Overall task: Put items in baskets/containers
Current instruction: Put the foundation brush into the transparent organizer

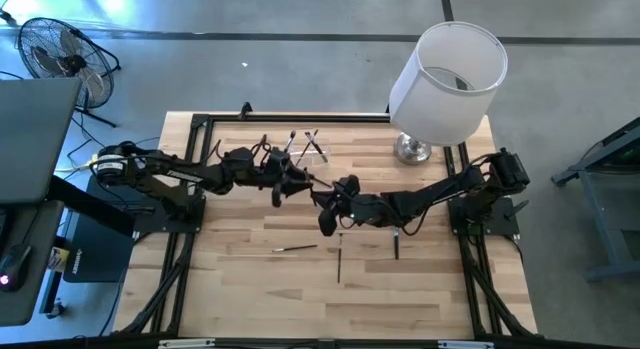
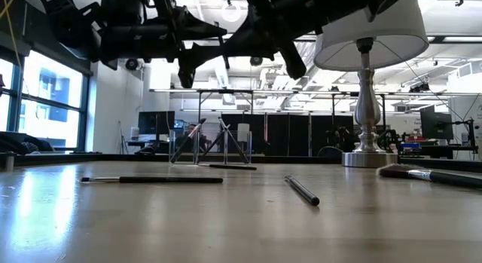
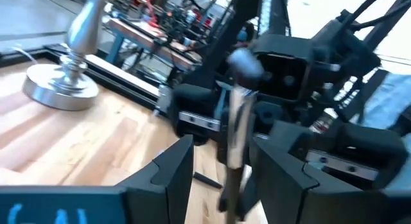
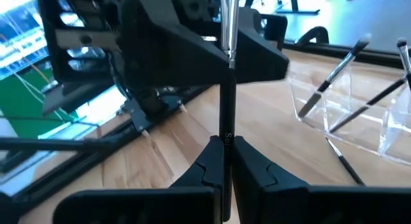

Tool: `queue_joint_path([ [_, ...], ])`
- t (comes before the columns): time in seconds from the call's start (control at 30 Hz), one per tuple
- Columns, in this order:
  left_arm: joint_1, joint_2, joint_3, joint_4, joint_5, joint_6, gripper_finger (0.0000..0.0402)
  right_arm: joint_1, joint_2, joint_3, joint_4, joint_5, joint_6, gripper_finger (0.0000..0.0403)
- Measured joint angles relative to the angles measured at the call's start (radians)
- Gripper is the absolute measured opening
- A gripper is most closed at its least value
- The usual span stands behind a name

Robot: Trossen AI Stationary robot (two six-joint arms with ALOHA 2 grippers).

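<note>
My right gripper (image 4: 225, 150) is shut on a slim brush with a dark handle and a silver ferrule (image 4: 229, 25), held above the middle of the table. My left gripper (image 3: 221, 166) faces it from the table's left. It is open, with one finger on each side of the same brush (image 3: 236, 131); I see no touch. In the high view the two grippers (image 1: 285, 184) (image 1: 327, 211) meet just near of the clear holder (image 1: 305, 149), which stands on the table with several brushes leaning in it. Four brushes (image 1: 295, 248) (image 1: 338, 261) (image 1: 397, 245) lie flat on the wood. My right gripper pinches the brush's dark handle (image 4: 226, 131) between its two fingers. It comes in about level from the table's right. The brush reaches out past the fingertips, ferrule end away from the grip, and passes between the left gripper's fingers. It is lifted clear of the table.
A lamp with a large white shade (image 1: 447, 81) and a silver base (image 1: 412, 147) stands at the far right. In the low view the loose brushes (image 2: 151, 179) (image 2: 303, 190) lie near the front, and one with a fluffy head (image 2: 393, 171) lies to the right. Bare wood lies along the near edge.
</note>
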Motion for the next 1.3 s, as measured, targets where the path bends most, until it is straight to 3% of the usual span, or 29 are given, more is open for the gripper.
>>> queue_joint_path([
  [0.3, 0.000, 0.000, 0.000, 0.011, -0.070, -0.030, 0.0146, -0.007, 0.000, 0.000, 0.023, 0.025, 0.000, 0.0007],
  [0.43, 0.000, 0.000, 0.000, 0.012, -0.070, -0.040, 0.0109, -0.012, 0.000, 0.000, 0.023, 0.023, 0.002, 0.0004],
  [0.6, 0.000, 0.000, 0.000, 0.014, -0.073, -0.079, 0.0021, -0.014, 0.000, -0.001, 0.017, 0.024, 0.004, 0.0010],
  [0.83, 0.000, 0.000, 0.000, 0.008, -0.075, -0.080, 0.0024, -0.015, 0.000, -0.001, -0.004, 0.018, 0.048, 0.0019],
  [1.07, 0.001, 0.000, -0.001, -0.017, -0.090, -0.025, 0.0015, -0.020, -0.007, -0.001, -0.062, -0.030, 0.091, 0.0092],
  [1.3, 0.002, -0.019, -0.001, -0.068, -0.133, 0.186, 0.0015, -0.018, -0.143, -0.002, -0.412, -0.039, 0.172, 0.0154],
])
